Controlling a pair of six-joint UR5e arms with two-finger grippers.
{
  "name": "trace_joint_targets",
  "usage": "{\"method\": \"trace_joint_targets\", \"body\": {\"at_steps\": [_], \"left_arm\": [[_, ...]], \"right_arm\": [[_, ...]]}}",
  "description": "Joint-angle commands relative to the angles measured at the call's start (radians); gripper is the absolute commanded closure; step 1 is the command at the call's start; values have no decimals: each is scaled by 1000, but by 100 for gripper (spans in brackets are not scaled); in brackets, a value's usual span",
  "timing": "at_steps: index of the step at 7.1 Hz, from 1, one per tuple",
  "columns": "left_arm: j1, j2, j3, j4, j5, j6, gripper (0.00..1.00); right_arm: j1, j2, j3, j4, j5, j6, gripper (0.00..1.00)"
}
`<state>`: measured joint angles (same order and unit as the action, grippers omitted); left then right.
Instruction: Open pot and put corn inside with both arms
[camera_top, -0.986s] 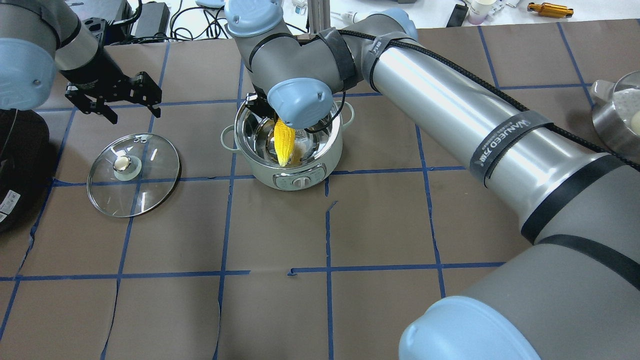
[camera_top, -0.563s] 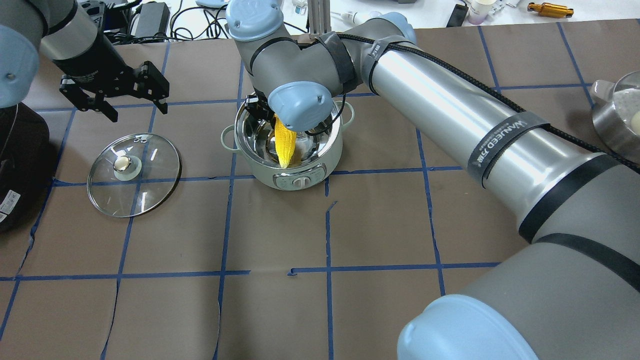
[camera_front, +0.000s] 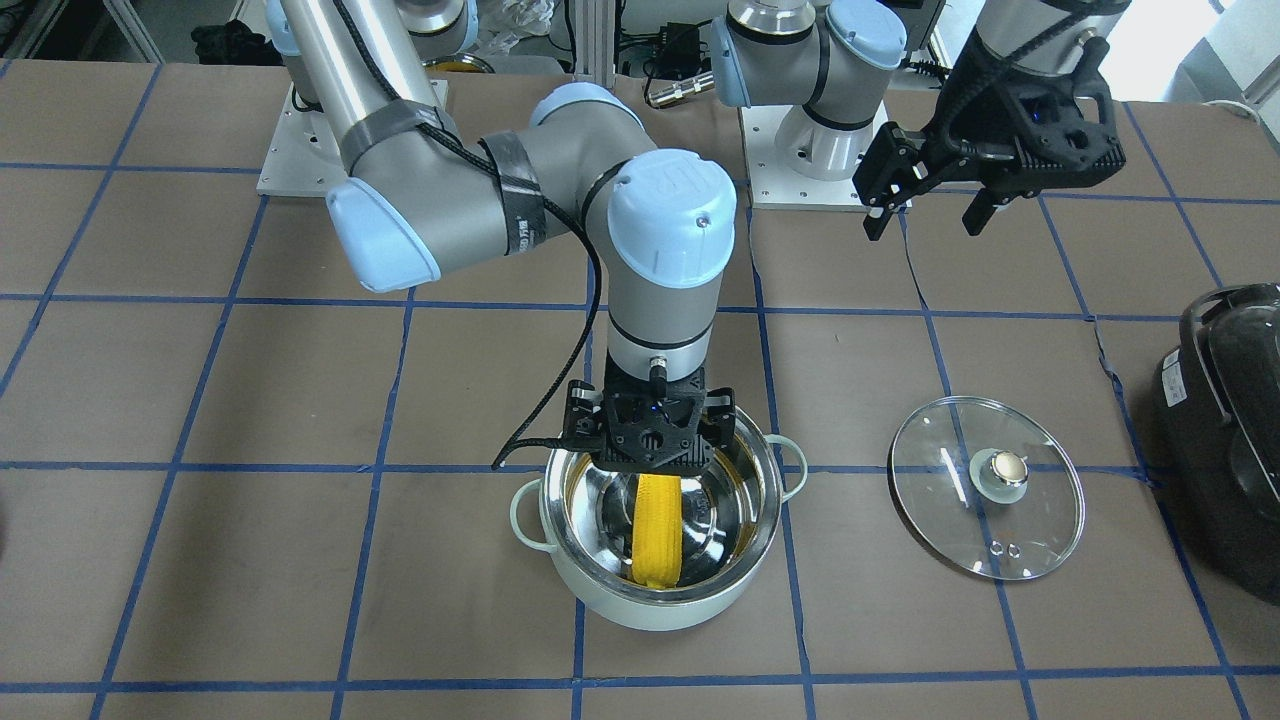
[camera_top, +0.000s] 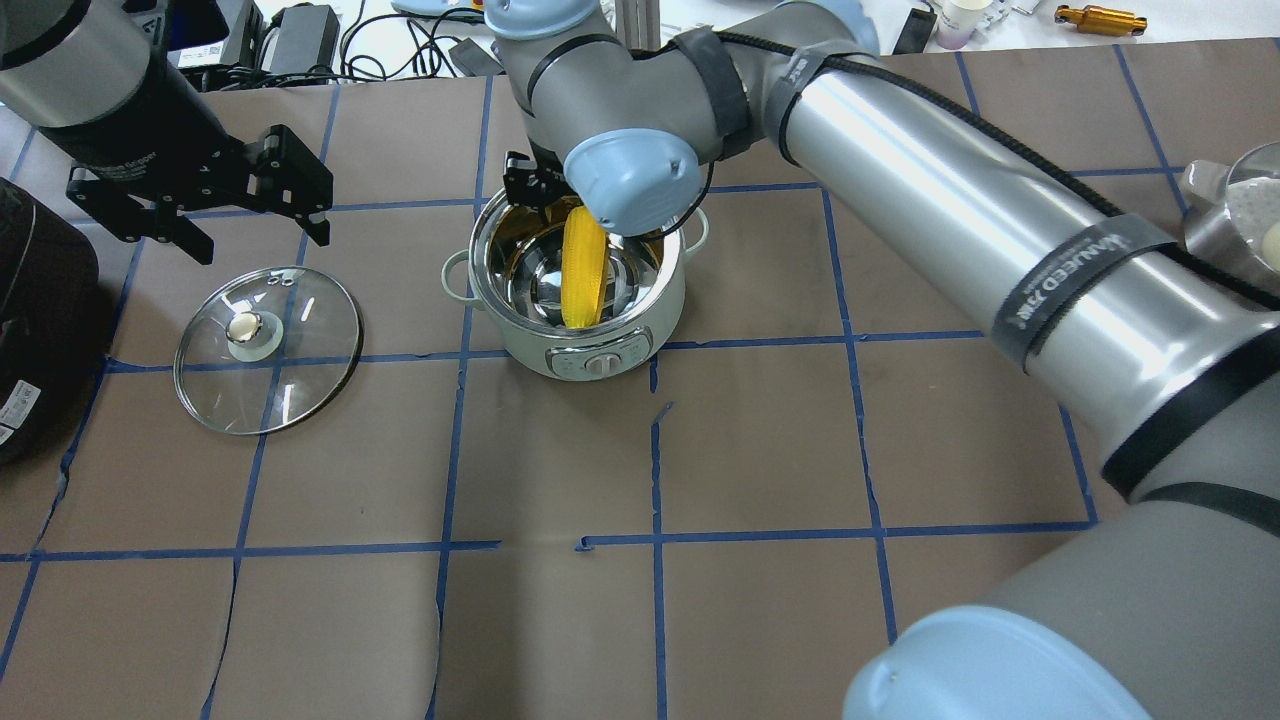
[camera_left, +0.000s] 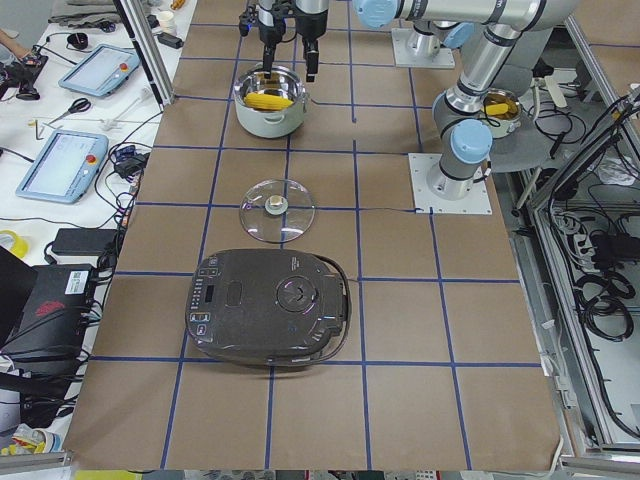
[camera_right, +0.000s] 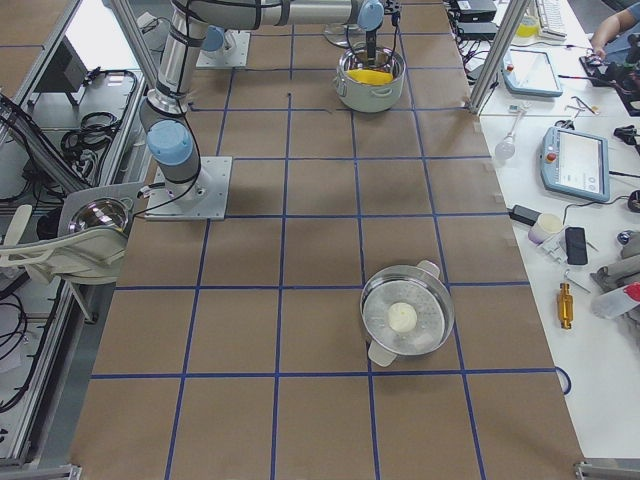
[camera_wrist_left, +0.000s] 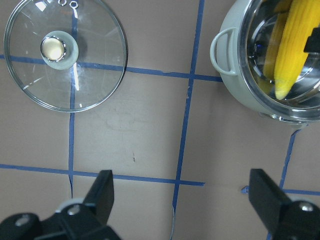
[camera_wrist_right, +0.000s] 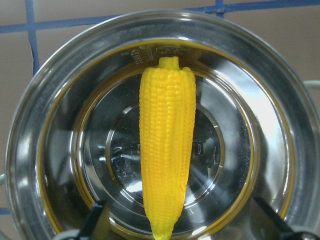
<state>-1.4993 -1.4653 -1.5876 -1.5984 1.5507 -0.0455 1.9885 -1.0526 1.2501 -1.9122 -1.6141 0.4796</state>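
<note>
The pale green pot (camera_top: 520, 345) stands open in the middle of the table. The yellow corn (camera_top: 583, 265) lies inside it, also seen in the right wrist view (camera_wrist_right: 167, 145) and the front view (camera_front: 657, 530). My right gripper (camera_front: 650, 465) hovers just over the pot's back rim, open, its fingers (camera_wrist_right: 95, 220) spread to either side of the corn without touching it. The glass lid (camera_top: 267, 350) lies flat on the table left of the pot, knob up. My left gripper (camera_top: 260, 240) is open and empty, up in the air behind the lid.
A large black appliance (camera_top: 30, 330) sits at the table's left edge, close to the lid. A steel steamer pot (camera_top: 1240, 230) with a white lump in it stands at the far right. Cables and gear lie beyond the back edge.
The corn hung tip-down from my right gripper; now it lies free in the pot and the gripper has opened and shifted a little right. My left gripper rose.
</note>
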Motion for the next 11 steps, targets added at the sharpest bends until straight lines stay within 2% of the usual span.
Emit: {"method": "trace_joint_targets", "body": {"at_steps": [1, 4, 5, 7, 8, 11], "left_arm": [[-91, -13, -3, 12, 24, -86, 4], [-127, -17, 26, 2, 11, -111, 4], [-137, -17, 26, 0, 8, -109, 4], [-154, -15, 27, 6, 18, -120, 1], [-154, -14, 20, 6, 23, -120, 1], [-154, -17, 27, 11, 25, -119, 1]], "right_arm": [[-136, -102, 14, 111, 36, -94, 0], [-383, -240, 41, 281, 39, -333, 0], [-446, -294, 81, 351, 28, -401, 0], [-481, -436, 225, 343, 20, -443, 0], [-474, -458, 274, 341, 22, -431, 0], [-465, -480, 267, 357, 19, -401, 0]]}}
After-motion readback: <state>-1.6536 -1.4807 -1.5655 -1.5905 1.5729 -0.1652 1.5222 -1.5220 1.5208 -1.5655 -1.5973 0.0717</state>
